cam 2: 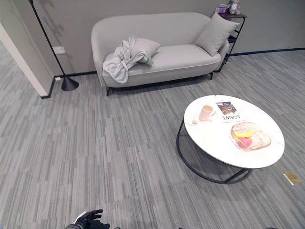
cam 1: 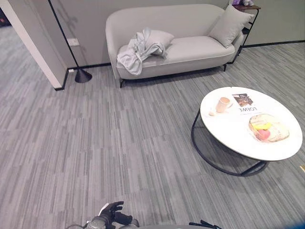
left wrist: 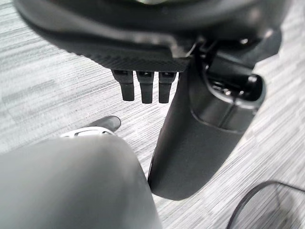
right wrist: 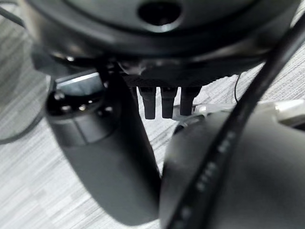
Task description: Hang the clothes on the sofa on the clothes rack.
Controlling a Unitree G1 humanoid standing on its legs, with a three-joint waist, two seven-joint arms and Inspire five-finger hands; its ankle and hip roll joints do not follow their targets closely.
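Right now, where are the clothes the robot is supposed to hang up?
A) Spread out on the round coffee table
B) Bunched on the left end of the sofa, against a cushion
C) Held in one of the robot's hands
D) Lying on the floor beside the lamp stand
B. The pale clothes lie crumpled on the sofa's left end, draped over a cushion and the seat's front edge.

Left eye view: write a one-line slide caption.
Pale garment heaped on grey sofa; round white table nearby.
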